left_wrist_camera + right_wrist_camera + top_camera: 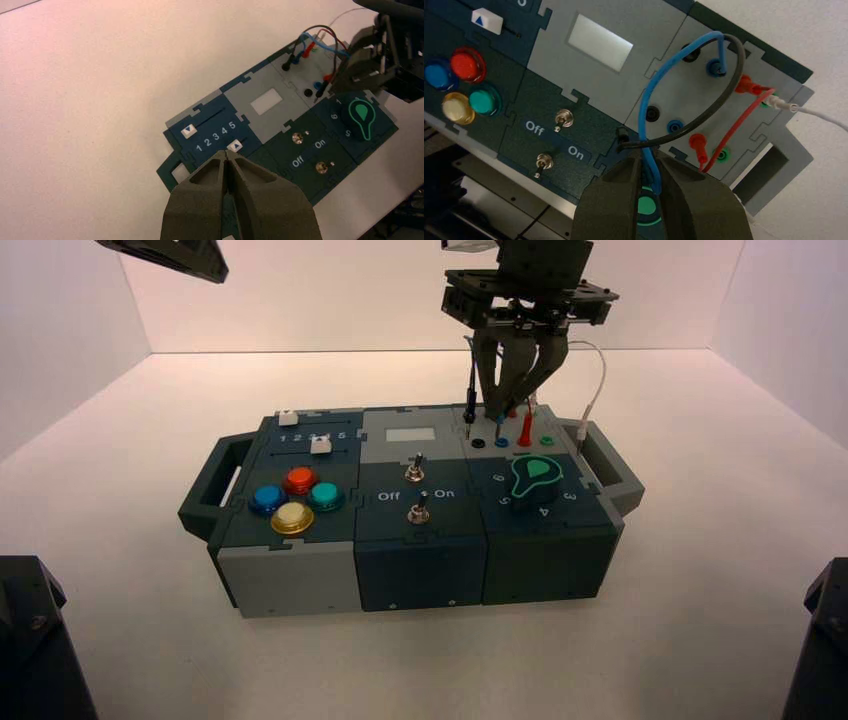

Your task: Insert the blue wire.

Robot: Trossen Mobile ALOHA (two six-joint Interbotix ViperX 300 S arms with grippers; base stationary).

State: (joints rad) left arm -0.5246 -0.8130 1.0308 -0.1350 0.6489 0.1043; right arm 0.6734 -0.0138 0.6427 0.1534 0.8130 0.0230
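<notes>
The right gripper pinches the blue wire near its free end, above the box's far right corner. The wire loops upward, its other plug seated in a blue socket. The left gripper hangs closed over the box's left edge.

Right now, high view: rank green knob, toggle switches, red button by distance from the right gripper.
Right gripper sits over the sockets at the box's right rear, holding the blue wire.
1. Green knob, just in front.
2. Toggle switches, box centre.
3. Red button, left section.

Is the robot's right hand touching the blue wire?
Touching. In the right wrist view, the right gripper has its jaws closed around the thin blue looped wire, which runs down between them; its far plug sits in a blue socket.
</notes>
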